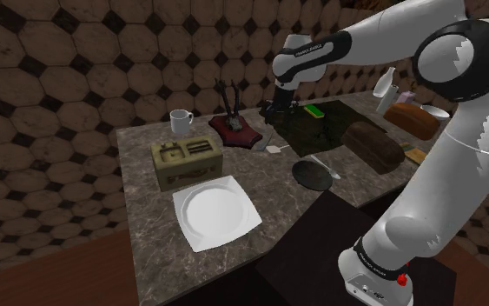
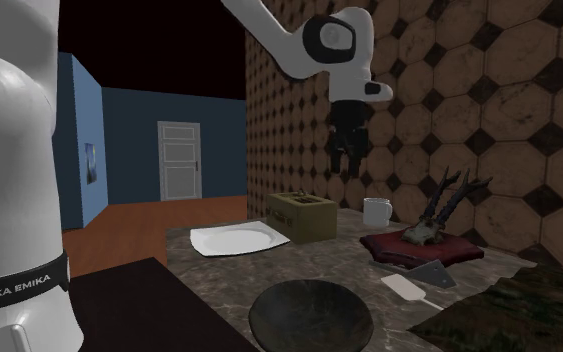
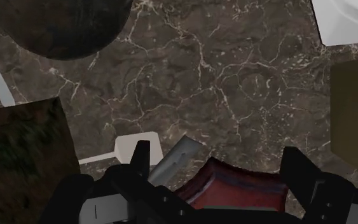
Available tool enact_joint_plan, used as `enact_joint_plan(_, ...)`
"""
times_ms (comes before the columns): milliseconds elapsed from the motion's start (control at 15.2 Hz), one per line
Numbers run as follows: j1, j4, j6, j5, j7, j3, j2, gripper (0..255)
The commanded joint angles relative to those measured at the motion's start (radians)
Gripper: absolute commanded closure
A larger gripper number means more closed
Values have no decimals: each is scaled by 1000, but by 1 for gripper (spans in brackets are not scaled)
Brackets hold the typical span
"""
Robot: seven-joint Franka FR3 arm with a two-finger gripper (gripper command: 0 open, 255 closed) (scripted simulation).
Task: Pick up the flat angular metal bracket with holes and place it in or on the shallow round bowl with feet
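Black gripper (image 3: 219,153) hangs over the marble counter (image 3: 222,83), fingers apart and empty. Below it, near one finger, the grey bracket (image 3: 179,156) lies just beside a red plaque (image 3: 234,184); the dark bowl (image 3: 63,25) sits farther off.

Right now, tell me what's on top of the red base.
Dark antlers stand on the red base. The patch under them is not covered; their mounting, a small pale skull piece, can be seen.

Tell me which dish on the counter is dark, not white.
The shallow round bowl: it is near-black, while the square plate and the mug are both white.
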Motion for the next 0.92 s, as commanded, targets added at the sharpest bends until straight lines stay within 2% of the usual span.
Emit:
enact_joint_plan(0, -11, 49, 24, 26, 2, -6, 72, 0)
enact_joint_plan(660, -103, 375, 59, 147, 10, -13, 431, 0)
enact_joint_plan(858, -105, 366, 89, 154, 6, -8, 453, 0)
